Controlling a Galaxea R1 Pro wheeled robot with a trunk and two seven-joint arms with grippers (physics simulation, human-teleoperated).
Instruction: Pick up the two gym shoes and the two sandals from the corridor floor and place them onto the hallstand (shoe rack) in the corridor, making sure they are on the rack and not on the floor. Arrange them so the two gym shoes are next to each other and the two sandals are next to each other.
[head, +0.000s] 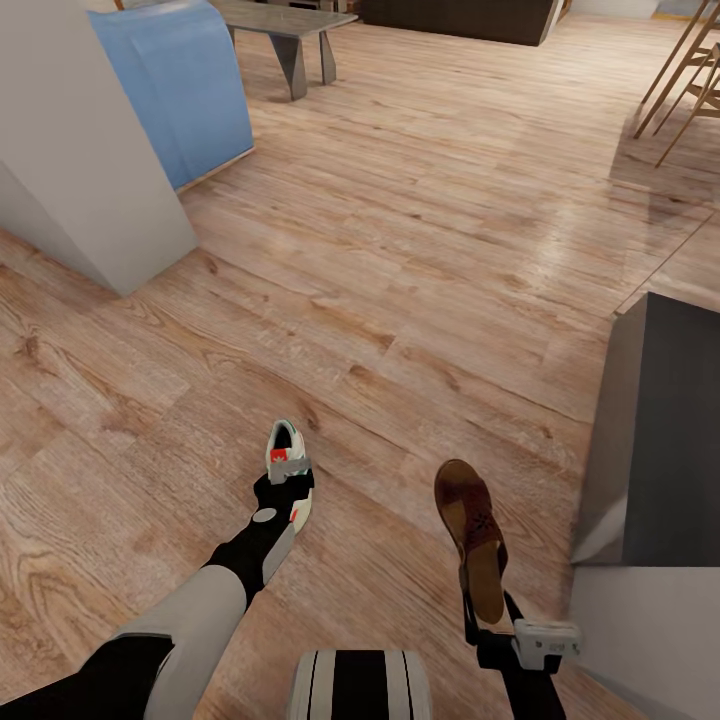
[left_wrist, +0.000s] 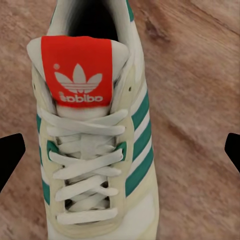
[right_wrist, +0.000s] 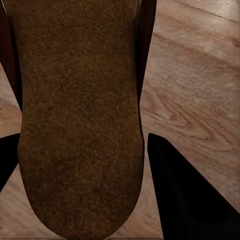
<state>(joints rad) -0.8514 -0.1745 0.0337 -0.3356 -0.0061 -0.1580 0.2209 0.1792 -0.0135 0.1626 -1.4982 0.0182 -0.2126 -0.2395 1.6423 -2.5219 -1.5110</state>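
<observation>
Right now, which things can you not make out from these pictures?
- Gym shoe: in the head view the left end effector covers its middle; in the left wrist view the toe is cut off by the edge.
- Sandal: in the right wrist view its strap is cut off.

We see bright, even light, soft glare on the corridor floor (head: 560, 235) far right, and blurry close-ups at both wrists.

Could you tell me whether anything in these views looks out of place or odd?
Nothing looks damaged or spilled. A gym shoe sits at the left end effector and a sandal at the right end effector, both over the corridor floor.
</observation>
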